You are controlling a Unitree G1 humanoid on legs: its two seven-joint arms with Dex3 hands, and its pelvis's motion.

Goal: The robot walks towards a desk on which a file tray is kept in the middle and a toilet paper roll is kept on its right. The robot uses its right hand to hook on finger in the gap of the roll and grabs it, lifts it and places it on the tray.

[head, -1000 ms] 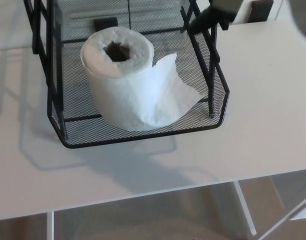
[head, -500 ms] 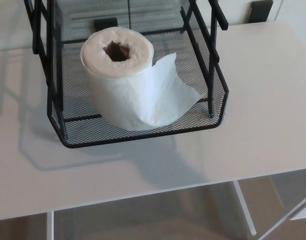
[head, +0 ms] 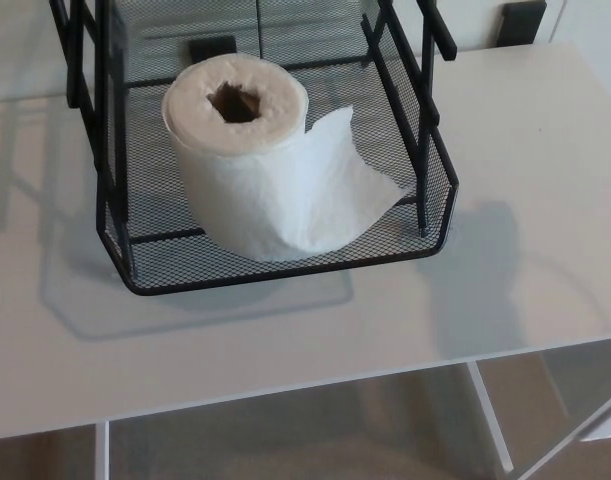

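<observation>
A white toilet paper roll [head: 247, 160] stands upright inside the black mesh file tray [head: 285, 268], its core hole facing up. A loose sheet hangs off its right side and drapes onto the tray floor. The tray sits on the white desk [head: 525, 200], with black upright posts at its left and right sides. Neither of my hands shows in the head view. A soft shadow lies on the desk to the right of the tray.
The desk's front edge runs across the lower part of the picture, with floor and white desk legs [head: 490, 415] below it. Two small black blocks [head: 522, 20] sit at the back of the desk.
A second ago a dark part of my right hand showed at the top right by the tray post; it has left the view. A shadow now falls on the desk right of the tray.
</observation>
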